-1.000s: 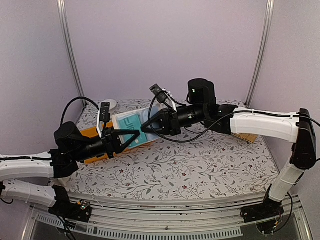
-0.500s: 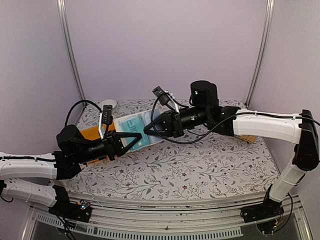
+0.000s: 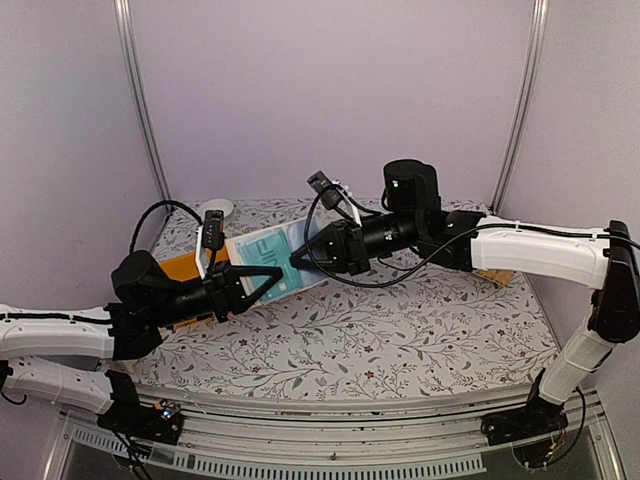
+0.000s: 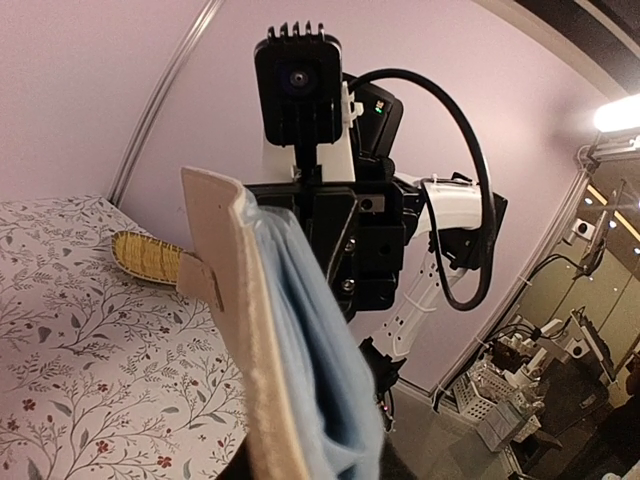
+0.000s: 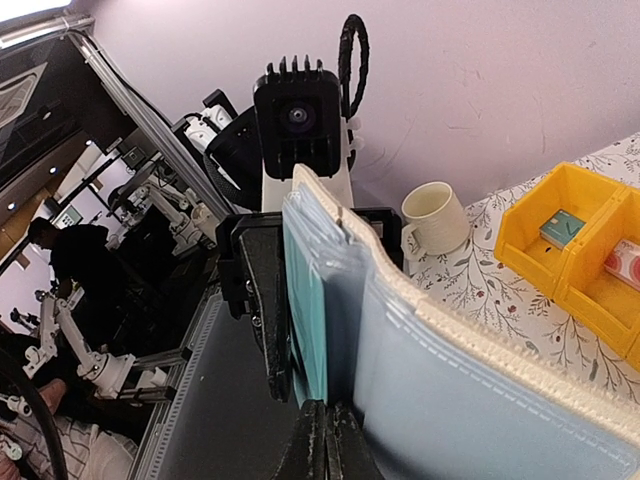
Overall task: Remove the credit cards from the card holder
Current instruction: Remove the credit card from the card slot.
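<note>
The card holder (image 3: 290, 268) hangs above the table between my two grippers, its whitish cover (image 4: 225, 330) and pale blue leaves (image 4: 320, 370) seen edge-on. My left gripper (image 3: 258, 282) grips its lower left end, and the stack fills the jaws (image 4: 300, 465). A teal credit card (image 3: 262, 247) lies in an outer sleeve (image 5: 305, 300). My right gripper (image 3: 298, 258) is shut tight at that card's edge (image 5: 325, 430). Whether it pinches the card alone or the sleeve too is unclear. No other card shows in the holder.
Yellow bins (image 5: 565, 235) with small cards inside stand at the table's back left (image 3: 180, 265), beside a white mug (image 5: 435, 215). A woven straw basket (image 4: 145, 258) lies at the right, partly under the right arm (image 3: 495, 274). A flowered cloth covers the table.
Both grippers and the card holder have barely moved. The left arm reaches about as far in as before. The teal card still lies in the holder.
</note>
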Tool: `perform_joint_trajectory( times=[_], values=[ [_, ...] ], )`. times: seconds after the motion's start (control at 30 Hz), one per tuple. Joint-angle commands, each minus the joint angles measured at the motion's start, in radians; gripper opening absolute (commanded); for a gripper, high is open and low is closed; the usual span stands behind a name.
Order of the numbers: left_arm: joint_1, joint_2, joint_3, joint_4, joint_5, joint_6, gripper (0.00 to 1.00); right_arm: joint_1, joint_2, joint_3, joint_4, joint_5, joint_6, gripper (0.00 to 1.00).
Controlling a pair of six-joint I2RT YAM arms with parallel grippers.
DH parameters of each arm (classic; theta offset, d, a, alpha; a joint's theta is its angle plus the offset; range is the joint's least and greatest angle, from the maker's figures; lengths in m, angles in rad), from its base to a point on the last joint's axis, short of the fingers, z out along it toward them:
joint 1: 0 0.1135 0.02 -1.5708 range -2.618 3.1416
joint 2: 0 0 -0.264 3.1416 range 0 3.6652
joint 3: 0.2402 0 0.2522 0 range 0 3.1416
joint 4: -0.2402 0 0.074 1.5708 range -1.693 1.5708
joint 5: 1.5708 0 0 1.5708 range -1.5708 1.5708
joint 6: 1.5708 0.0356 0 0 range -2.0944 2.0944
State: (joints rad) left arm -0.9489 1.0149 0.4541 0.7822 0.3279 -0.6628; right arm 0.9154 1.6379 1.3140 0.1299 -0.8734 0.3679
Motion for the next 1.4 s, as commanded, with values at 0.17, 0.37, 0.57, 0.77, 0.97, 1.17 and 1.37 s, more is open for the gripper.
perform_joint_trajectory(
  times=[0.17, 0.37, 0.57, 0.77, 0.97, 1.17, 1.37],
  values=[
    [-0.019, -0.002, -0.006, 0.061, 0.054, 0.007, 0.2, -0.016, -0.036, 0.006, -0.053, 0.051, -0.052, 0.01],
    [-0.019, 0.007, -0.003, 0.073, 0.056, 0.008, 0.2, -0.023, -0.057, 0.007, -0.077, 0.066, -0.067, 0.01],
    [-0.019, 0.019, -0.002, 0.086, 0.066, 0.006, 0.18, -0.025, -0.081, -0.017, -0.07, 0.081, -0.065, 0.02],
    [-0.019, 0.029, 0.003, 0.092, 0.066, 0.003, 0.15, -0.026, -0.089, -0.031, -0.059, 0.078, -0.062, 0.01],
    [-0.019, 0.029, 0.001, 0.092, 0.066, 0.003, 0.12, -0.039, -0.097, -0.043, -0.108, 0.093, -0.089, 0.02],
    [-0.019, 0.028, -0.001, 0.092, 0.065, 0.0, 0.11, -0.039, -0.101, -0.043, -0.119, 0.08, -0.103, 0.02],
    [-0.02, 0.033, 0.002, 0.087, 0.065, 0.002, 0.0, -0.038, -0.075, -0.043, -0.042, -0.007, -0.084, 0.02]
  ],
)
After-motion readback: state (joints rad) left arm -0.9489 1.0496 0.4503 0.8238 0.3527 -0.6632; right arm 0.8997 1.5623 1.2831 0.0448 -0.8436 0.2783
